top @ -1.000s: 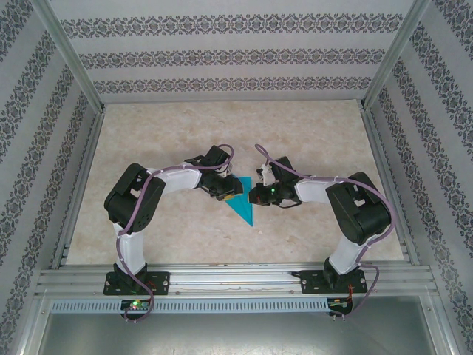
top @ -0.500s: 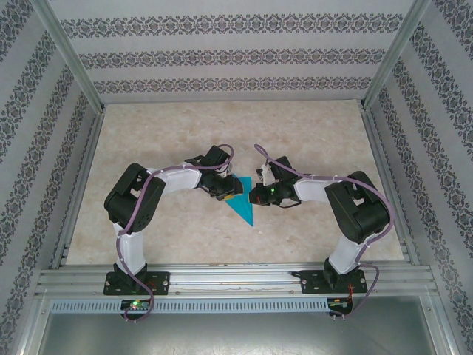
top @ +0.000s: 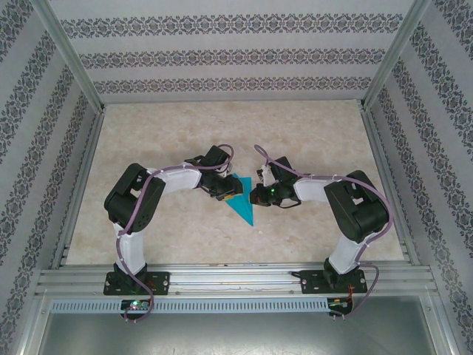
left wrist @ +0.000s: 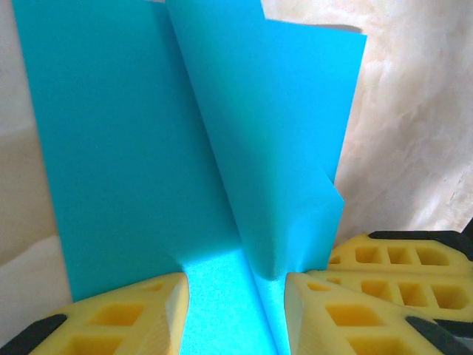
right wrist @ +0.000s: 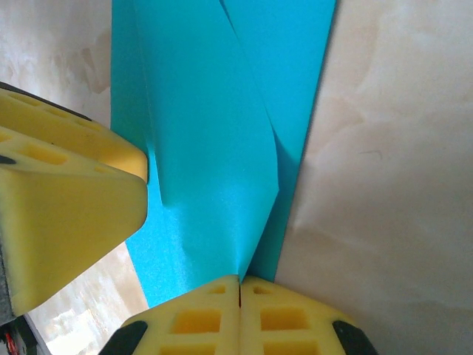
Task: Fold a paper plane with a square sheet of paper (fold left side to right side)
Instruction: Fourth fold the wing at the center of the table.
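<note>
The square sheet of paper (top: 243,202) is turquoise and partly folded, and from above it reads as a triangle pointing toward the arms, lying mid-table between both grippers. My left gripper (top: 225,191) sits on its left edge. In the left wrist view the paper (left wrist: 126,148) lies partly folded under and between the spread yellow fingers (left wrist: 140,310), and the left gripper (left wrist: 236,288) is open. A flap (left wrist: 288,148) stands up beside the right finger. My right gripper (right wrist: 238,282) is shut on the tip of that raised flap (right wrist: 214,163).
The beige marbled table (top: 222,140) is ringed by aluminium rails (top: 229,277) and patterned walls (top: 222,59). The left gripper's yellow fingers (right wrist: 66,192) show in the right wrist view, close to the paper's edge. The right gripper's fingers (left wrist: 399,266) show in the left wrist view.
</note>
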